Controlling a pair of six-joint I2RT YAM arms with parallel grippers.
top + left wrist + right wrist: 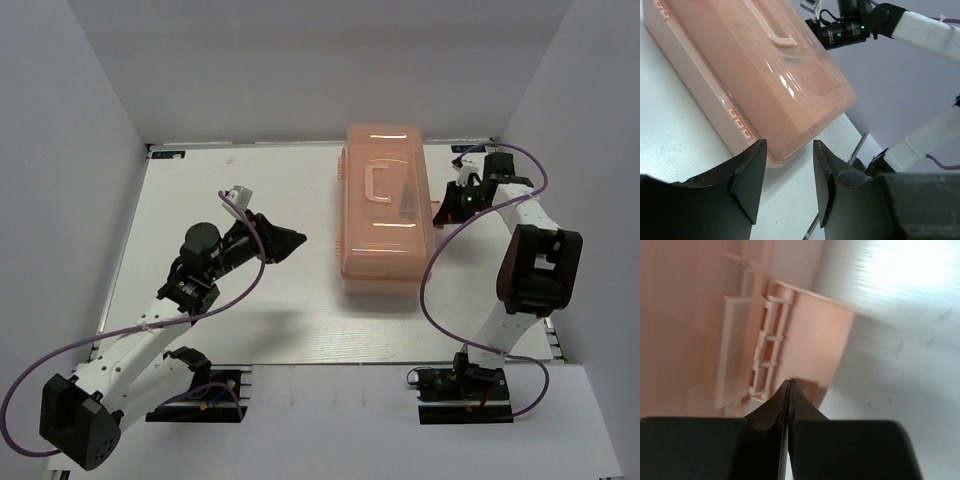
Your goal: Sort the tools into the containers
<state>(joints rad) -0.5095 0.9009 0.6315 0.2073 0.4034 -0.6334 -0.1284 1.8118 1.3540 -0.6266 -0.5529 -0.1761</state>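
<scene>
The containers' salmon-pink toolbox point(385, 210) lies with its lid down on the right half of the white table, handle point(380, 183) on top. A dim grey shape point(405, 200) shows through the lid; no tools are plainly visible. My left gripper point(298, 240) hovers left of the box, open with nothing between its fingers; in the left wrist view the gripper point(789, 145) faces the toolbox point(755, 75) corner. My right gripper point(442, 207) is shut and empty at the box's right side. In the right wrist view the gripper point(790, 381) sits just short of the latch point(767, 350) on the toolbox point(810, 335).
White walls point(70, 150) enclose the table on the left, back and right. Both arm bases point(200, 385) stand at the near edge. The right arm's elbow point(540, 265) rises beside the toolbox, with a purple cable point(430, 290) looping over the table.
</scene>
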